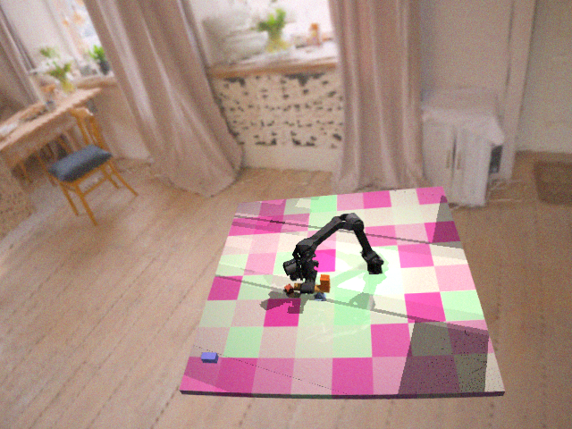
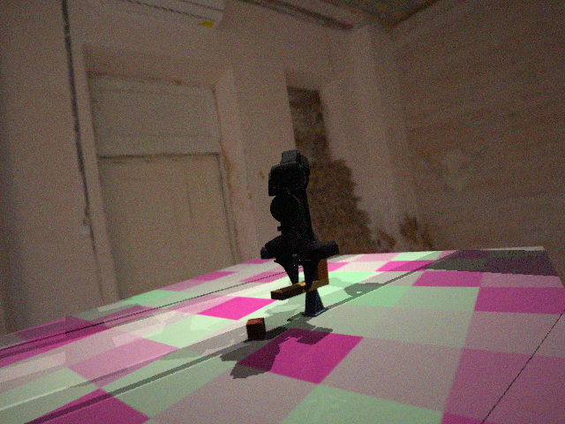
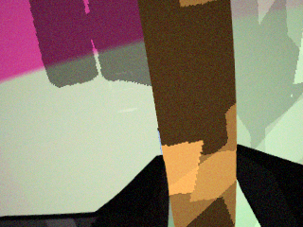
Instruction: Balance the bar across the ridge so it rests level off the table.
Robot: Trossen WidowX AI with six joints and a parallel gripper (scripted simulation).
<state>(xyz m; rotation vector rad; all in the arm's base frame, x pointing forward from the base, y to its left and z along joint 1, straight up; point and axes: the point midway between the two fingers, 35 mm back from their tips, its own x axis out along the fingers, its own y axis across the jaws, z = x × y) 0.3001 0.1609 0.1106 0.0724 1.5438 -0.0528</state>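
My gripper [image 1: 307, 282] [image 2: 303, 279] [image 3: 198, 158] is shut on the orange-brown bar [image 1: 298, 288] [image 2: 291, 290] [image 3: 191, 90]. It holds the bar near its middle, clear of the checkered table [image 1: 392, 341] [image 2: 410, 319]. The bar lies close to level, slightly higher at its far end in the exterior view. The small dark blue ridge [image 1: 320, 296] [image 2: 313, 305] stands right under the bar, beside my fingers. I cannot tell whether the bar touches the ridge top. In the wrist view the bar fills the middle and hides the ridge.
An orange block [image 1: 324, 281] [image 2: 323, 268] stands just behind the gripper. A small reddish-brown cube [image 1: 289, 288] [image 2: 255, 329] lies on the table near the bar's near end. A blue block [image 1: 209, 357] lies at the table's front left corner.
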